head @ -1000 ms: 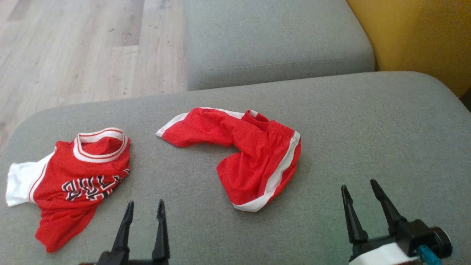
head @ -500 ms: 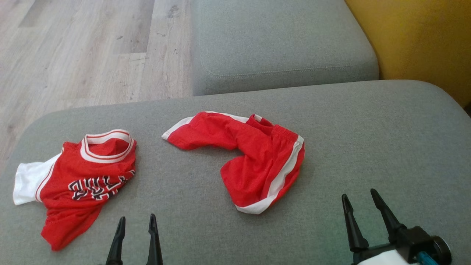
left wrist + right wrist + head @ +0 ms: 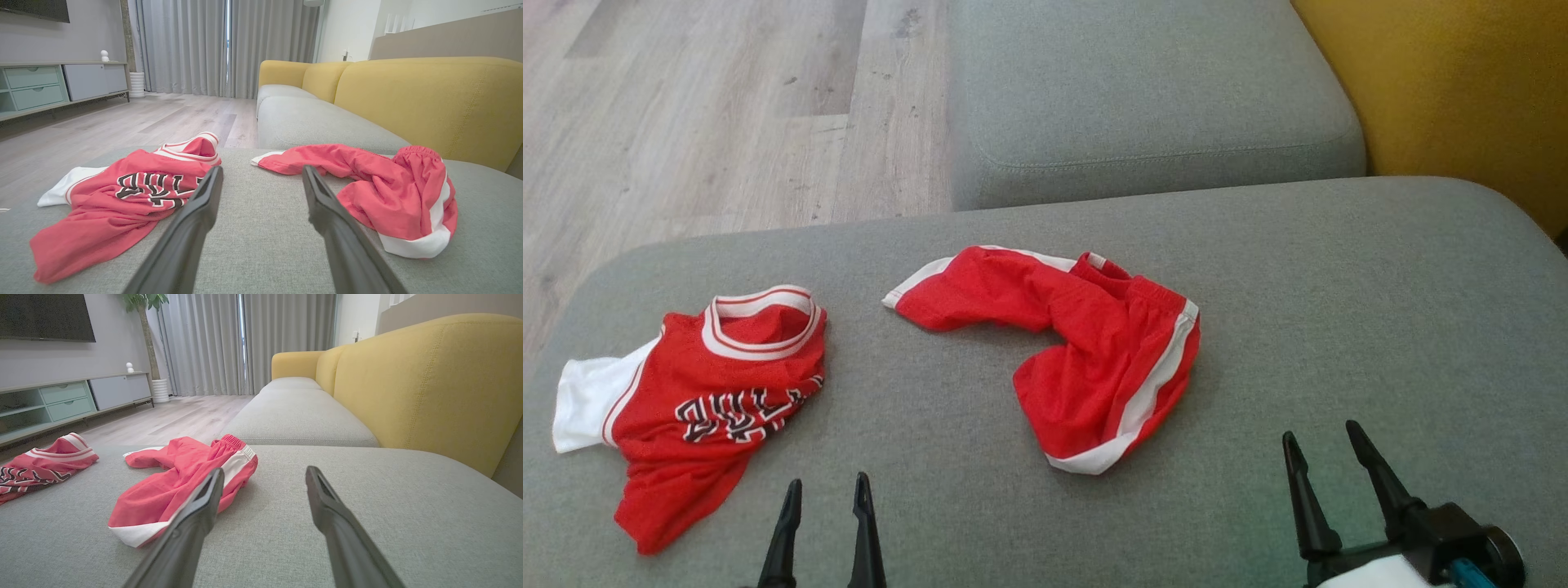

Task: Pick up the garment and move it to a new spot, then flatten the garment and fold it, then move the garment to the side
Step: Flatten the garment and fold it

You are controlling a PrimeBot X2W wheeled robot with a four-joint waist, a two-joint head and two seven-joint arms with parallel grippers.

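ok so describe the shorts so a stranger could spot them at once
On the wide grey seat cushion beside the yellow backrest lie two red garments. The shorts are the one near its middle. Unlike the jersey to their left, they carry no lettering or collar, only white side stripes.

We see black, white-edged block letters (image 3: 737, 414) across the chest of the red jersey (image 3: 670, 384), upright to us and creased; we cannot read a whole word.
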